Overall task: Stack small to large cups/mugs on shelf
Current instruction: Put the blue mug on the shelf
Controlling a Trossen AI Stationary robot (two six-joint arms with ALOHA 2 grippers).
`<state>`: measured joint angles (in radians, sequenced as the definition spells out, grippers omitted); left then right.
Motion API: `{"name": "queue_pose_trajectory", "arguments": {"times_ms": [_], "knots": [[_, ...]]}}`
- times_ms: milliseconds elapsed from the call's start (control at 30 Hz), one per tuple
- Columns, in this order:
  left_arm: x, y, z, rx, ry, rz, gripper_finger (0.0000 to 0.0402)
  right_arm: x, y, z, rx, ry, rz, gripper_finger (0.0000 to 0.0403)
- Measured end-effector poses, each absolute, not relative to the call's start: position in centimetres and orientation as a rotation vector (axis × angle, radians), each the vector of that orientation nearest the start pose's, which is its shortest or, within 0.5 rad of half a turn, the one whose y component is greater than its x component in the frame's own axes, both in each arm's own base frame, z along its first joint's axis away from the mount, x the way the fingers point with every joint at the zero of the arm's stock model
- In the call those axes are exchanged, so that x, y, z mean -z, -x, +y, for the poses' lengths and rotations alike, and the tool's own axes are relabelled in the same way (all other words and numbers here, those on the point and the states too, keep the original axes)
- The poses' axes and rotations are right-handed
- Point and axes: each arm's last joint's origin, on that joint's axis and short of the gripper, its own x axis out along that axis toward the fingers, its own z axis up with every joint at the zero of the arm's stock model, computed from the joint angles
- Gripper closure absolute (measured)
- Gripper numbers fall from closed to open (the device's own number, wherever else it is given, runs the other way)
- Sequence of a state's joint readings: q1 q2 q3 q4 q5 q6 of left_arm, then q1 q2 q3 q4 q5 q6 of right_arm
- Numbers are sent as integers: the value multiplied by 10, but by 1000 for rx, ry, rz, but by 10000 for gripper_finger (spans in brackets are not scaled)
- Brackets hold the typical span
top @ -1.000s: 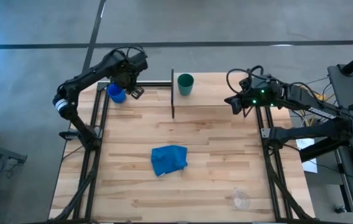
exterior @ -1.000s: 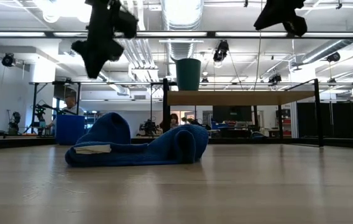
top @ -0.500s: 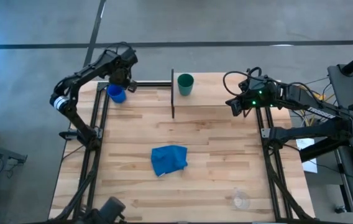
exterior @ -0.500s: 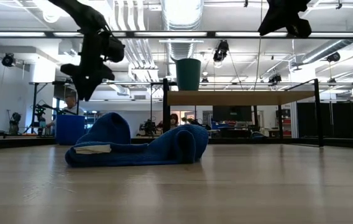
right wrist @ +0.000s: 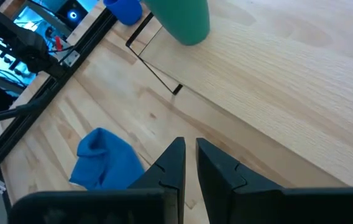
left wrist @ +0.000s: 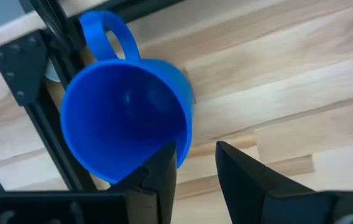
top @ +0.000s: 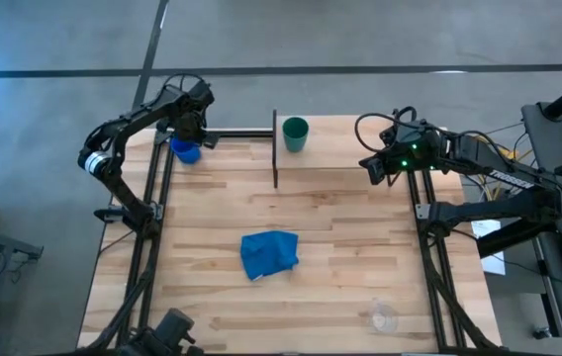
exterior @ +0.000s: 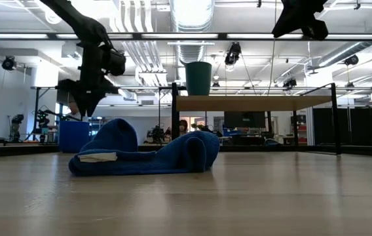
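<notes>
The blue mug (top: 184, 149) (left wrist: 123, 118) stands upright on its base at the table's far left corner, with its handle (left wrist: 105, 34) pointing away from my left gripper. My left gripper (top: 189, 136) (left wrist: 195, 152) hangs open just above it. One finger is over the mug's rim and the other is outside its wall. The dark green cup (top: 295, 133) (exterior: 198, 78) stands on the left end of the shelf (top: 355, 148) (exterior: 251, 103). The clear glass (top: 384, 318) stands near the table's near right corner. My right gripper (top: 371, 166) (right wrist: 189, 149) is shut and hovers over the shelf's right part.
A crumpled blue cloth (top: 269, 253) (exterior: 147, 154) lies in the middle of the table. The shelf's black uprights (top: 275, 148) stand at its ends, and a black bar (top: 236, 132) runs along the far edge beside the mug. Bare tabletop (top: 360, 257) lies between the cloth and the glass.
My left gripper has moved toward the table's left edge and come down, from beside the blue mug to just over its rim. The mug, the green cup, the cloth and the glass have stayed where they were.
</notes>
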<state>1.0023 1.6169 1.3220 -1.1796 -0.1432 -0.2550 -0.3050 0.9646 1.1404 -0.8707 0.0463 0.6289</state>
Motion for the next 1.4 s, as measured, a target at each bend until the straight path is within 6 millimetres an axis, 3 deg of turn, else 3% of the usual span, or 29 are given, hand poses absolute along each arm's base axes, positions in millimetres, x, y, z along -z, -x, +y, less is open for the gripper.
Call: {"name": "queue_pose_trajectory", "arguments": {"times_ms": [267,467,700,833,1100,1267,1400], "knots": [[-235,-150,249,-1100,826,1315,304,-361,-166,-54,553,-684,564,369],[-233,-150,250,-1085,796,1312,310,-361,-166,-54,554,-687,562,369],[-233,-151,246,-1006,823,1335,391,-361,-166,-54,554,-687,562,369],[-234,-158,234,-873,825,1404,399,-361,-166,-54,551,-685,558,369],[-260,-196,177,-528,632,1452,401,-362,-167,-54,534,-635,558,369],[-287,-222,123,-313,444,1382,401,-362,-167,-54,519,-590,569,369],[-307,-231,73,-59,174,1334,401,-361,-167,-54,475,-521,597,369]]}}
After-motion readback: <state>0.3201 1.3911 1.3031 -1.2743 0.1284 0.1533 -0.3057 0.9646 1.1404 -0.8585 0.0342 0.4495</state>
